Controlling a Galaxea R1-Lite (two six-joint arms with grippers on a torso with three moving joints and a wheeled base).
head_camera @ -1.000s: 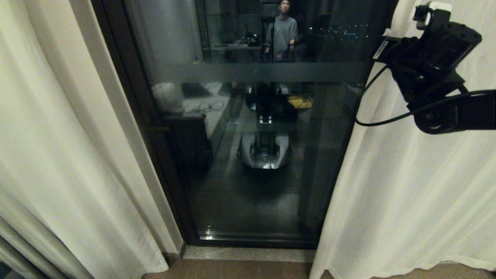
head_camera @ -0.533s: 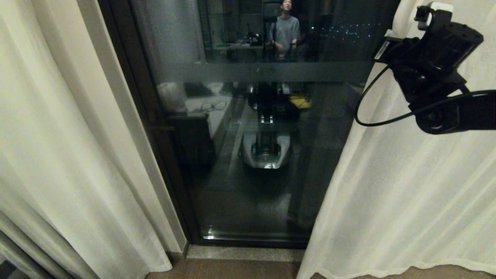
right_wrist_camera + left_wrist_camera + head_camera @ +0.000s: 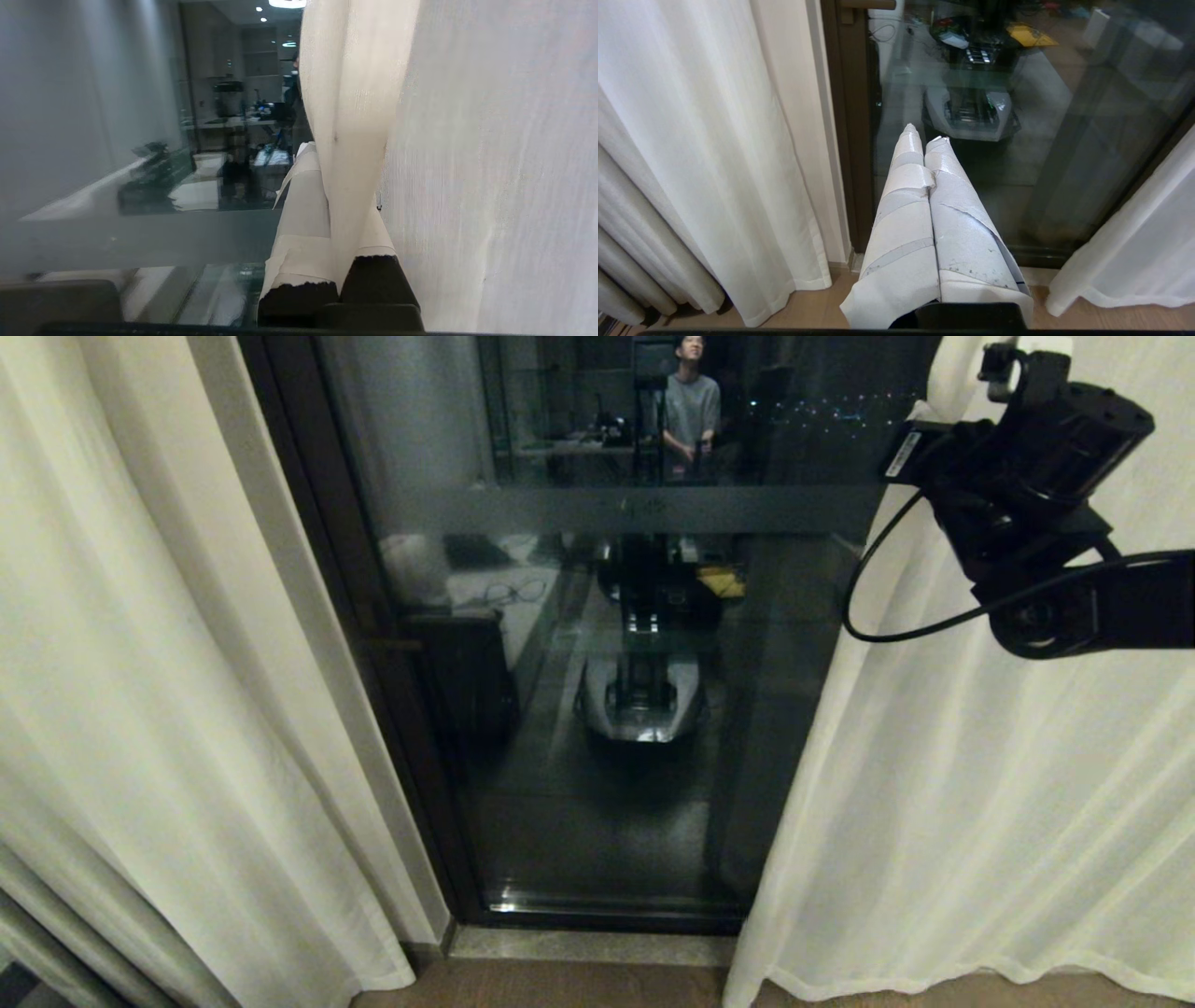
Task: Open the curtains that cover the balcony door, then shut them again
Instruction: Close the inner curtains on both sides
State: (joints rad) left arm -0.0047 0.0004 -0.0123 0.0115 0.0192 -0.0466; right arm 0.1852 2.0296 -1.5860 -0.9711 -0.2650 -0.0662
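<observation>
Shifting slightly leftward, the right hand (image 3: 336,219) is pinching one fold of the right of two curtains (image 3: 980,784) flanking one balcony door (image 3: 597,709), while the left hand (image 3: 924,144) is hanging pressed together, empty.

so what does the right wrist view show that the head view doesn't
Only the right wrist view: the right gripper shut on a fold of the right curtain, the cloth pinched between its fingers.

Only the head view: the left curtain, the door frame, the floor, the robot's base reflected in the glass, and the right arm seen from outside against the right curtain's edge.

Both: the door glass with its pale band, the right curtain, and a person reflected in the glass.
</observation>
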